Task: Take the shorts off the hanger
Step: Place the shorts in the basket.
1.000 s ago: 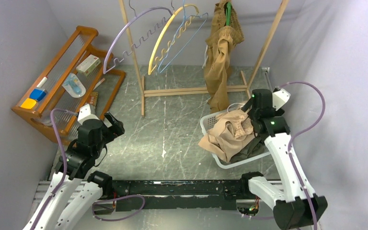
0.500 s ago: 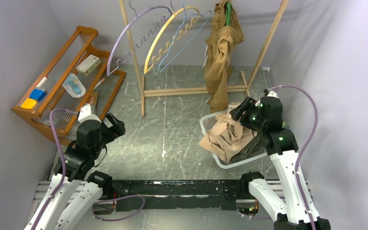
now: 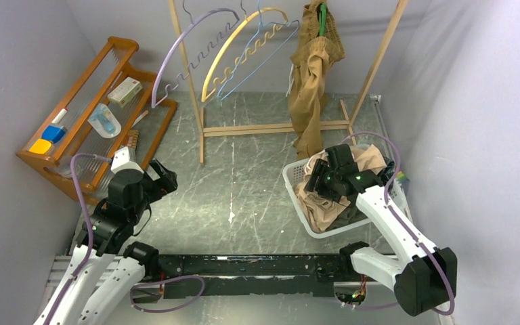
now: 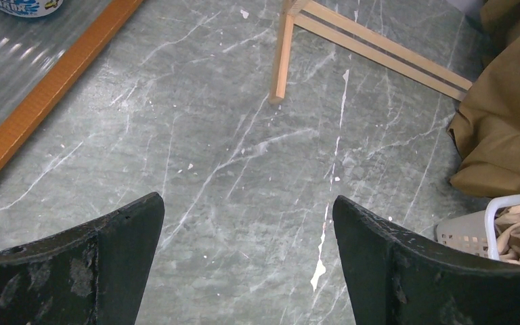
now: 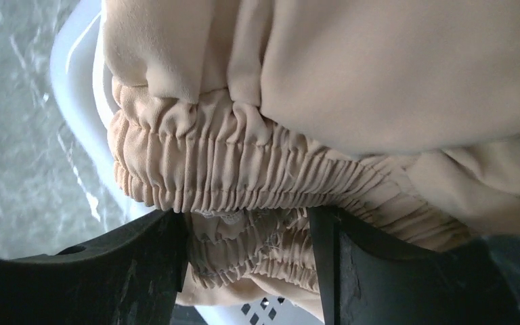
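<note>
Flagging risks. Tan-brown shorts (image 3: 309, 81) hang off the green hanger (image 3: 322, 17) at the right end of the rack (image 3: 277, 127). They are bunched at the top, with the legs trailing down to the rack's foot bar just behind the basket (image 3: 290, 177). That's the only garment I can see on a hanger, so it looks like the last one to pull. Beige shorts (image 5: 379, 81) sit in the basket, piled above the rim.

Right claw (image 5: 247, 217) is down on that pile, jaws apart, with the elastic waistband in the gap; I can't see it being pinched. Left claw (image 4: 247, 200) is spread wide over bare table (image 4: 244, 122), well apart from the rack.

What can bite:
- Right claw lifts with the waistband caught on a finger → beige shorts drag out, or the basket tips or slides. Needs a clean straight-up exit.
- Tan pair is wadded around the hook area. A straight downward tug probably loads the hanger, not the cloth → hanger jumps the rail or the light-looking rack rocks.
- Drawstring could snag; can't tell its routing from here.
- Empty hangers (image 3: 244, 54) alongside may tangle if the rail shakes.
- Likely a one-arm pull, since the left arm is a long reach from steadying anything.
</note>
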Motion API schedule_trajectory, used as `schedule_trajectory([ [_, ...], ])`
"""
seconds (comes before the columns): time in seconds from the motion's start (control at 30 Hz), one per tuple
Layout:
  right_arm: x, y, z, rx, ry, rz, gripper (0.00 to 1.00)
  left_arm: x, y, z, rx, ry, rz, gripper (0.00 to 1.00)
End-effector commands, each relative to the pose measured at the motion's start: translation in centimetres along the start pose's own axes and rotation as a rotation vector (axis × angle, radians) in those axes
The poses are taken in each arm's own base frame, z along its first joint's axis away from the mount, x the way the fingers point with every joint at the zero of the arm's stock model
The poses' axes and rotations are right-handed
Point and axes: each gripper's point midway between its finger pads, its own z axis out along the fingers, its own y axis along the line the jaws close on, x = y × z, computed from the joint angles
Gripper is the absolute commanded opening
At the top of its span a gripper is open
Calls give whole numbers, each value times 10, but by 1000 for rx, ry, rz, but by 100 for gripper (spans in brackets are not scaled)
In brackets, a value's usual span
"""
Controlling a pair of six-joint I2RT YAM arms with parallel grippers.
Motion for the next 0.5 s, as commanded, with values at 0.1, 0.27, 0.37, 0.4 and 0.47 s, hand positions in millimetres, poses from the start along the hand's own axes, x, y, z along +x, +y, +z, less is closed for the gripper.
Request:
schedule_trajectory([
  [0.1, -48, -64, -18, 400, -369, 243, 64, -4, -4, 1, 15, -15, -3, 98],
  [0.27, -55, -97, -36, 517, -539, 329, 64, -3, -4, 2, 13, -10, 1, 98],
  [0.37, -51, -103, -33, 532, -541, 308, 68, -2, -4, 3, 13, -6, 4, 98],
  [0.4, -47, -104, -30, 539, -519, 301, 69, -2, -5, 3, 15, -4, 4, 98],
  [0.47, -46, -105, -33, 574, -487, 289, 71, 0, -5, 4, 16, 3, 8, 98],
])
